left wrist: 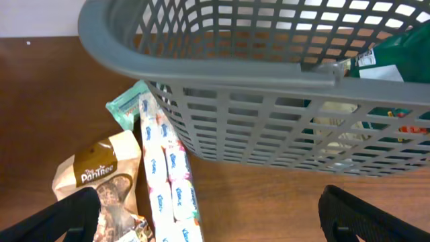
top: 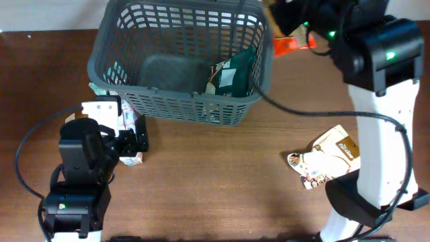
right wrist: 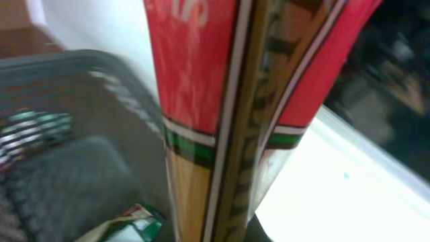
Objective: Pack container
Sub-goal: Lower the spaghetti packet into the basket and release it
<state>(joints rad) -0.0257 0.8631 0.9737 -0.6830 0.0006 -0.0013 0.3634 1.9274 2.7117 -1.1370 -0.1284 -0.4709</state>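
Note:
The dark grey lattice basket (top: 134,94) stands at the back of the table, with a green packet (top: 232,75) inside at its right. The basket also fills much of the left wrist view (left wrist: 269,74). My right gripper (top: 295,33) is shut on a red and tan packet (right wrist: 222,101), held just beyond the basket's right rim; the packet's orange-red end shows in the overhead view (top: 290,46). My left gripper (left wrist: 208,215) is open and empty, well above the table beside a tissue pack (left wrist: 168,181) and a brown snack bag (left wrist: 101,175).
A teal packet (left wrist: 124,107) pokes out beneath the basket's left corner. A tan and white packet (top: 326,158) lies on the wood at the right, next to the right arm's base. A black cable (top: 302,111) hangs from the right arm above the table.

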